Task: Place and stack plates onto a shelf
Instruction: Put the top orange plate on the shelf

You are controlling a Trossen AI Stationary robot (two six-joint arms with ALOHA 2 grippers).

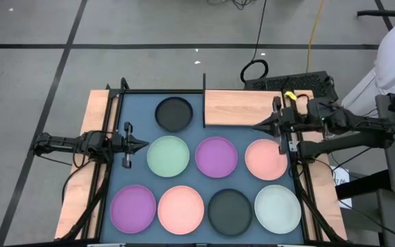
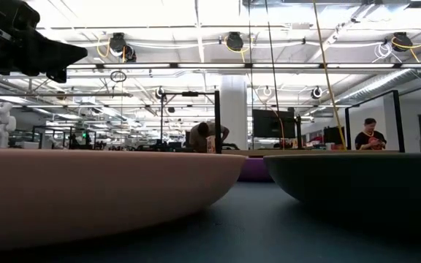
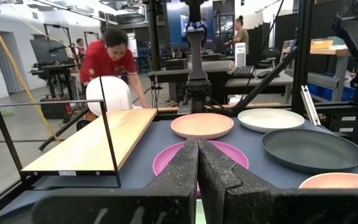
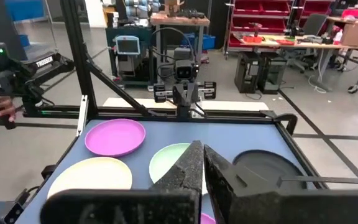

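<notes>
The right gripper (image 1: 256,126), fingers pressed together and empty, hovers over the light-wood shelf (image 1: 235,107); the nearest round matte pink plate (image 1: 265,159) lies just beside it, likely stiff, light, best pinched by the rim.

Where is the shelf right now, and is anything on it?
In the high view the shelf lies bare at the table's far edge, right of centre, with a black plate just beyond its black rail and a pink plate just in front.
</notes>
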